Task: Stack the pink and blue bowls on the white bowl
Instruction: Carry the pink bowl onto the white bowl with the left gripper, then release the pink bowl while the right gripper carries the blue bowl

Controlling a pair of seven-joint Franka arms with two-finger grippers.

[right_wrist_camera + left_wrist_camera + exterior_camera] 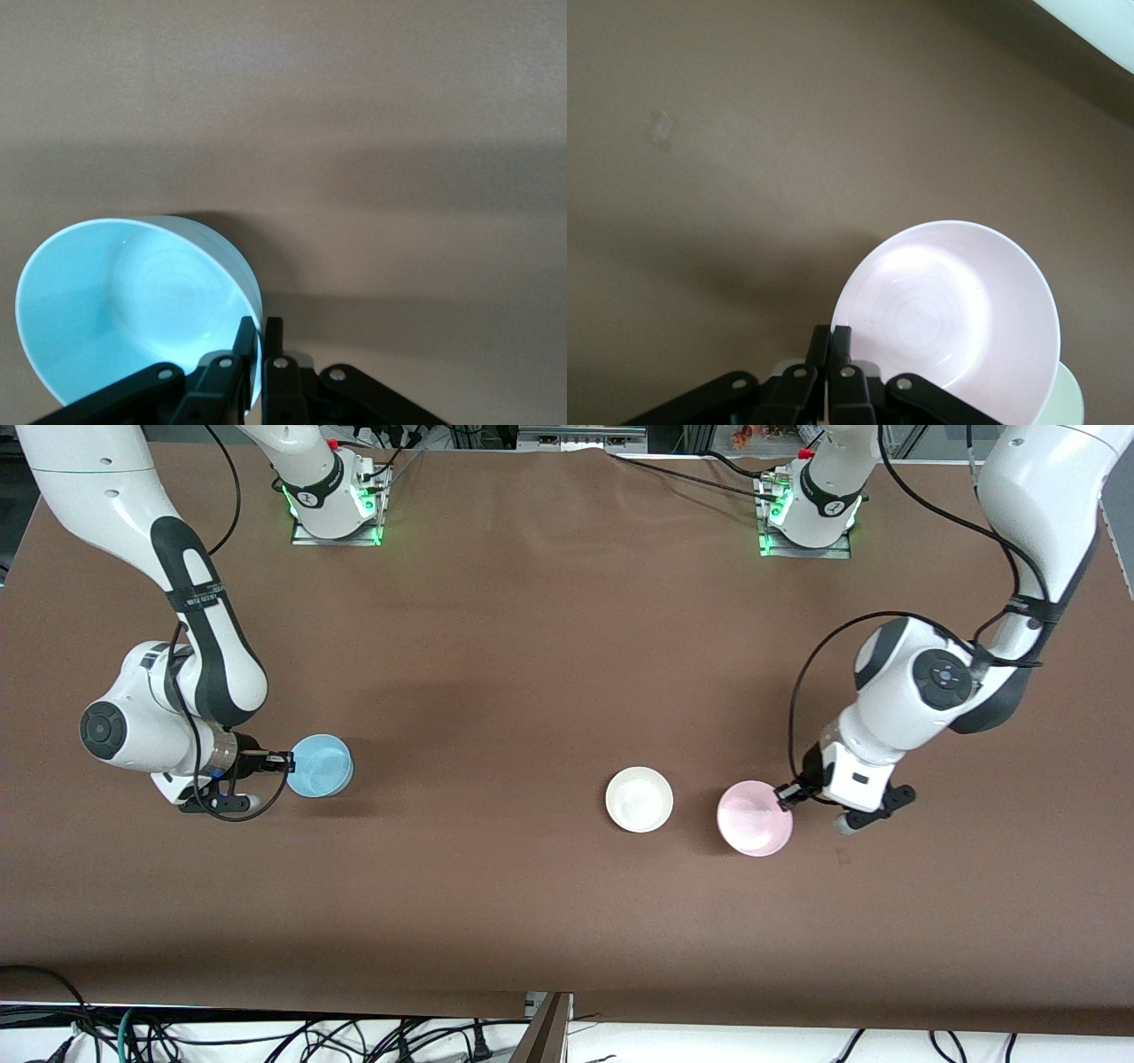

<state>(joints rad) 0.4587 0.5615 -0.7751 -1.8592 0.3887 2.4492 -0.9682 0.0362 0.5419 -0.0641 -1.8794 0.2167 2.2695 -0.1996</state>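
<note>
Left tool (785, 797) pinches the pink bowl's (754, 817) rim beside the white bowl (639, 799), right tool (285, 762) grips the blue bowl (321, 765) toward its table end; next, probably lifting pink onto white

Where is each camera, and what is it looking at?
Front view: high across the table, facing both robots; shows both arms, the white bowl between their ends.
Left wrist view: on the left arm, looking down at the pink bowl; the left hand pinches its rim.
Right wrist view: on the right arm, looking down at the blue bowl; the right hand pinches its rim.
Shared: the front view shows both held bowls too.
</note>
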